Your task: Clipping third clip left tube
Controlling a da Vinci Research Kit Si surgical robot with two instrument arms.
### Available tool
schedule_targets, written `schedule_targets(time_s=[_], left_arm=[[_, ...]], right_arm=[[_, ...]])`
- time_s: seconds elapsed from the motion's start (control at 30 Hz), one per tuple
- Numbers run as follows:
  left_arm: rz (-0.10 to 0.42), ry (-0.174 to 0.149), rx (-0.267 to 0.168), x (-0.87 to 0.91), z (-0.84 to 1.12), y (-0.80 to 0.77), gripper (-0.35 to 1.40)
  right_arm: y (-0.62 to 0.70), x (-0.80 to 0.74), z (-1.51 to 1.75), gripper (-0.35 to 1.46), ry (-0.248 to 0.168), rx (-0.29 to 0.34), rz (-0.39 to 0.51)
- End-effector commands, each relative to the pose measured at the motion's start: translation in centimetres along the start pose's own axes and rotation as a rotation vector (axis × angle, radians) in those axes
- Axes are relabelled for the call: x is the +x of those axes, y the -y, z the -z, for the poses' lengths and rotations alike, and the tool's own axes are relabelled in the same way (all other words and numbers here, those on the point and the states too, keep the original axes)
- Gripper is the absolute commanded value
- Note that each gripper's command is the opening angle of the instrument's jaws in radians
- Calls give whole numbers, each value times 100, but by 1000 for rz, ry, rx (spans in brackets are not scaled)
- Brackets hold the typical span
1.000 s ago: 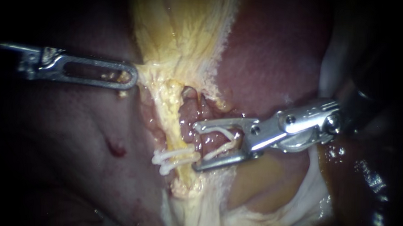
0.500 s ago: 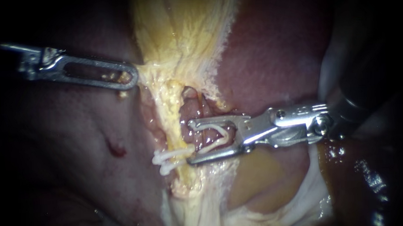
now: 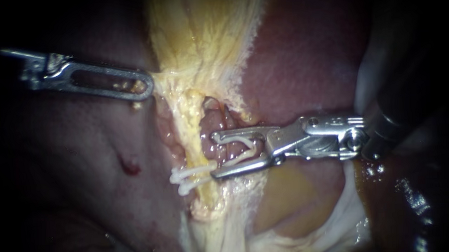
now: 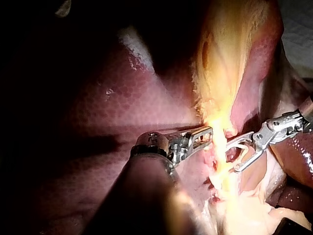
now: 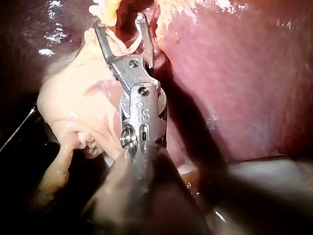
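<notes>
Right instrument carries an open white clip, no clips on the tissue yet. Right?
No: white clips already sit on the tube just ahead of the right instrument, as the endoscope view shows. It does carry an open white clip.

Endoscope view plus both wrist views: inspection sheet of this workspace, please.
Surface: liver, dark red, with a small red spot left of the tube.
Job's things: two white clips on the yellow tube; open clip not yet around it.
Clutter: nothing seen.
End effectors: left instrument shut on yellow tissue, pulling it taut; right instrument holds the open clip between its spread jaws, tips beside the tube.
Cables: nothing seen.
Surroundings: dark; pale tissue under the right instrument.
</notes>
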Motion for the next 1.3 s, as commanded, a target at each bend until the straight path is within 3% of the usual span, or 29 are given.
schedule_targets(time_s=[0.03, 0.53, 1.0, 1.3], left_arm=[[0, 0, 0, 0, 0, 0, -35], [0, 0, 0, 0, 1, 0, -35], [0, 0, 0, 0, 1, 0, -35], [0, 0, 0, 0, 0, 0, -35]], right_arm=[[0, 0, -1, 49, -2, 2, -3], [1, 11, -25, 49, -43, 64, -26], [18, 25, -54, 49, -101, 160, -41], [13, 24, -74, 49, -122, 179, -42]])
